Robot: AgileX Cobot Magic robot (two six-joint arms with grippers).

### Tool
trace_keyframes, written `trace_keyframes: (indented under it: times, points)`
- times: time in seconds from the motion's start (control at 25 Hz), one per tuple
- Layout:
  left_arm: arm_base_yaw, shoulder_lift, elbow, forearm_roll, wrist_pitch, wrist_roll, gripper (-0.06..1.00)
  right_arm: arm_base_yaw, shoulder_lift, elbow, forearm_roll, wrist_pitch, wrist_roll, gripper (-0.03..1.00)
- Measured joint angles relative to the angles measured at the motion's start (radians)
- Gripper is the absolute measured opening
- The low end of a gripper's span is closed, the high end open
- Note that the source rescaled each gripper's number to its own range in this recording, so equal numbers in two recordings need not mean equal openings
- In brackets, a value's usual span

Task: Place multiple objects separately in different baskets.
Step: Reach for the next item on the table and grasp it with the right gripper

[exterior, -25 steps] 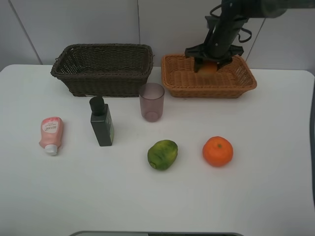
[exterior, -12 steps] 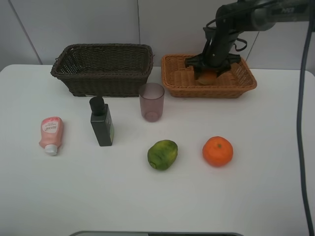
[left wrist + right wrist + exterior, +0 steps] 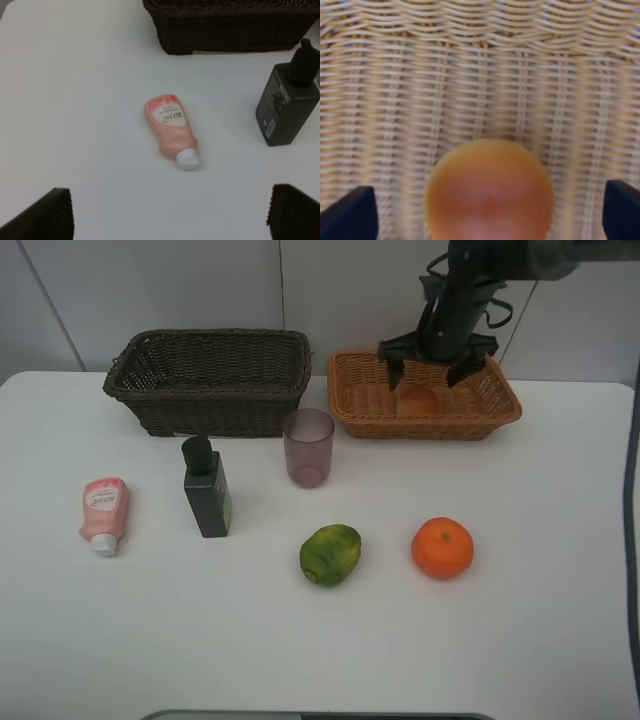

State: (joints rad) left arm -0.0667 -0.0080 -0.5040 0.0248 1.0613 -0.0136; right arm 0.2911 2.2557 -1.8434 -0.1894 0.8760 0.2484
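Note:
The red-yellow peach (image 3: 418,400) lies inside the orange-tan basket (image 3: 500,405); it shows at the bottom of the right wrist view (image 3: 489,192). My right gripper (image 3: 432,362) hangs open just above it, fingers apart and clear of the fruit. The dark brown basket (image 3: 210,380) stands at the back left. On the table lie the pink tube (image 3: 103,513), the dark green pump bottle (image 3: 206,489), the purple cup (image 3: 307,446), the green fruit (image 3: 330,554) and the orange (image 3: 442,547). My left gripper (image 3: 170,212) is open short of the pink tube (image 3: 171,129), out of the high view.
The white table (image 3: 560,620) ends at a wall behind both baskets. The pump bottle (image 3: 287,100) stands upright in front of the brown basket (image 3: 230,25). The cup stands between the two baskets' front corners.
My right gripper has opened and let go of the peach. The peach now rests on the orange-tan basket's floor. Nothing else has moved.

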Motion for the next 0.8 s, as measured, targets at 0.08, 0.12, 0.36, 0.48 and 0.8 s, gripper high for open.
trace_keyframes:
  times: [0.08,0.12,0.36,0.48,0.8]
  points:
    - [0.000,0.000,0.000,0.000,0.000,0.000,1.00,0.008,-0.033,-0.001,0.028,0.057,-0.001,1.00]
    - [0.000,0.000,0.000,0.000,0.000,0.000,1.00,0.015,-0.051,0.001,0.040,0.091,-0.001,1.00]
    - [0.000,0.000,0.000,0.000,0.000,0.000,1.00,0.065,-0.199,0.193,0.068,0.122,-0.001,1.00]
    - [0.000,0.000,0.000,0.000,0.000,0.000,1.00,0.080,-0.298,0.352,0.102,0.073,-0.001,1.00]
    - [0.000,0.000,0.000,0.000,0.000,0.000,1.00,0.136,-0.555,0.720,0.158,-0.034,0.004,1.00]
